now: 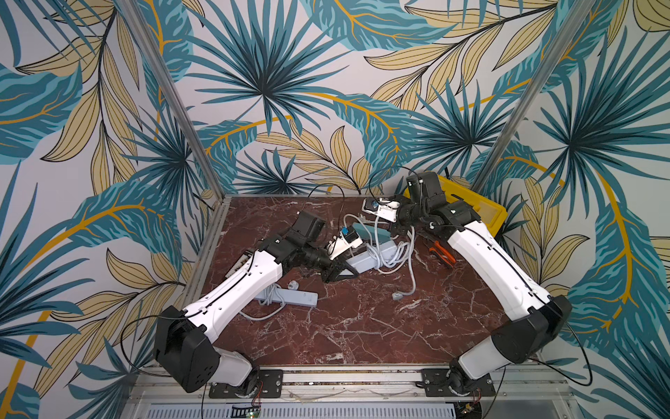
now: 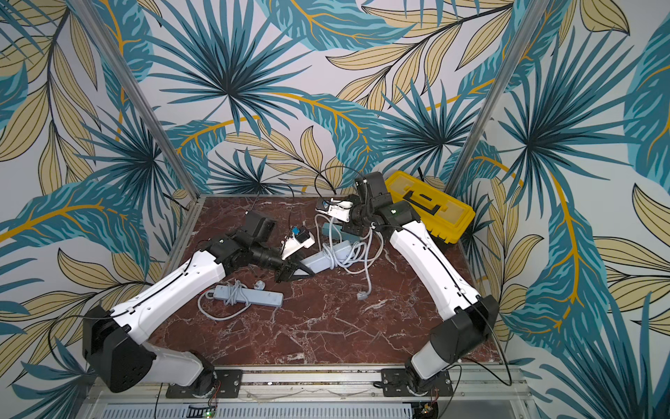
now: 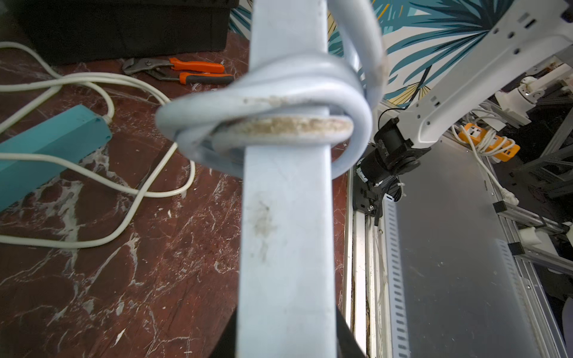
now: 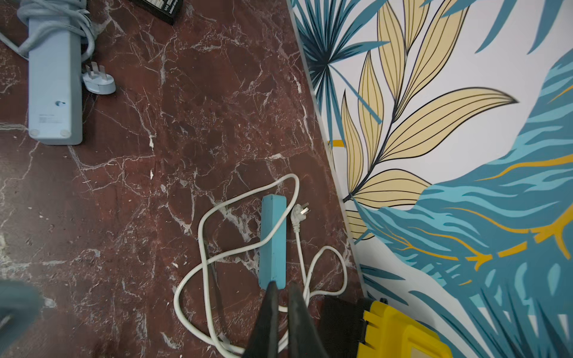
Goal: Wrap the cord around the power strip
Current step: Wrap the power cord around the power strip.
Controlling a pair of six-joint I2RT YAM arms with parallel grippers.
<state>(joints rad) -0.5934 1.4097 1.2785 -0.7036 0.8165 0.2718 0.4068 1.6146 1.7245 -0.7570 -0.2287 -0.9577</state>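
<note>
Clamping power strip (image 1: 366, 260), left end effector (image 1: 344, 272)

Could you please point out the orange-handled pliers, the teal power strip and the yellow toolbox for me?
orange-handled pliers (image 3: 198, 66), left wrist view, on one orange handle.
teal power strip (image 4: 273, 241), right wrist view, middle of its body.
yellow toolbox (image 2: 453, 217), in a top view, on its lid.

Polished red marble-look tabletop (image 1: 362, 326), matt pale plastic power strip (image 3: 285, 248), grimy rubbery cord (image 3: 294, 127)
</note>
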